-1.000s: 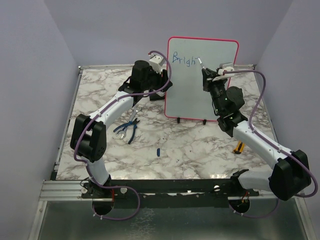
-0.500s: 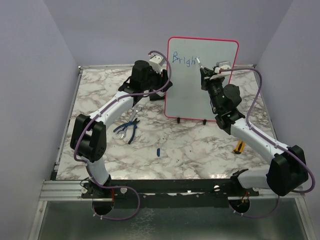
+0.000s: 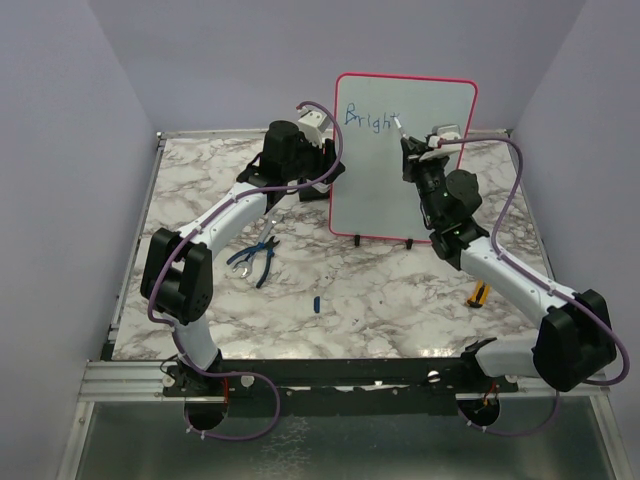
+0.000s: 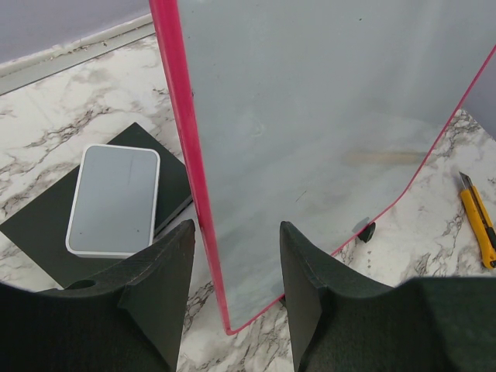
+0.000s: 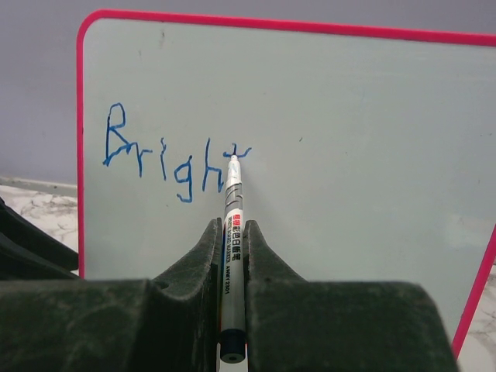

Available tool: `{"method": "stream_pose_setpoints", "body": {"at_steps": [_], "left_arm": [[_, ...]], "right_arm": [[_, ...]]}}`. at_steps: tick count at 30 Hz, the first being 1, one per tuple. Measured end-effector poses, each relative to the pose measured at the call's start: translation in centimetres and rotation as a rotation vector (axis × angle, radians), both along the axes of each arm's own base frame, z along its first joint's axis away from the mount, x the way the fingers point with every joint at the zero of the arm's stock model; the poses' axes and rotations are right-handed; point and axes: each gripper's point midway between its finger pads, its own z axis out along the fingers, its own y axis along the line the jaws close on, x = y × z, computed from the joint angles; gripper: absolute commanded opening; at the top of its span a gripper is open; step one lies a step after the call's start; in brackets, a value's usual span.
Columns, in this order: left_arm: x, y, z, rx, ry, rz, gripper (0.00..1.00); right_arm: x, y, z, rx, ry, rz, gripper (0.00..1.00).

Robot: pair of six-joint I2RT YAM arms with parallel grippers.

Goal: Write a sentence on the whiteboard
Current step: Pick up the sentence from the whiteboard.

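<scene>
The whiteboard (image 3: 400, 170) stands upright on its small black feet near the back of the marble table (image 3: 380, 300), its face turned toward the arms. All there is of the sentence (image 5: 167, 159) is a blue "Bright" in the board's upper left corner. The right gripper (image 5: 232, 232) is in front of the board and clamped tight on a thin marker (image 5: 233, 209), whose tip rests on the board at the last letter of that word. The left gripper (image 4: 236, 263) is at the board's left edge, about halfway up. Its jaws stand apart with the red frame between them, and there is a clear gap on the face side; I can't make out whether the other finger touches. Just behind that edge, a grey-white block (image 4: 115, 200) lies on a black pad. In front of the board, to its left, lie blue-handled pliers (image 3: 255, 262) and a small blue cap (image 3: 316, 302). A yellow utility knife (image 3: 480, 294) lies off the board's right corner.
</scene>
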Motion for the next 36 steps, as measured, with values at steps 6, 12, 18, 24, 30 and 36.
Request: {"method": "stream_pose_setpoints", "body": {"at_steps": [6, 12, 18, 24, 30, 36], "left_arm": [[0.0, 0.0, 0.0, 0.001, 0.001, 0.000, 0.49], [0.0, 0.0, 0.0, 0.001, 0.001, 0.000, 0.49], [-0.1, 0.0, 0.2, -0.001, -0.001, 0.000, 0.49], [-0.2, 0.1, 0.5, -0.003, -0.007, 0.000, 0.49], [-0.2, 0.1, 0.5, -0.004, -0.007, 0.000, 0.49], [-0.2, 0.1, 0.5, -0.004, -0.007, 0.000, 0.49]], "right_arm": [[-0.1, 0.0, -2.0, -0.008, 0.039, 0.002, 0.01], [-0.4, -0.1, -2.9, -0.003, 0.058, 0.005, 0.01], [-0.5, -0.5, -2.7, 0.003, 0.054, -0.010, 0.01], [-0.8, -0.8, -1.9, 0.011, 0.040, -0.019, 0.01], [-2.1, -1.0, -0.6, 0.023, 0.005, 0.003, 0.01], [-2.3, -1.8, -0.1, 0.028, -0.002, -0.031, 0.01]]}}
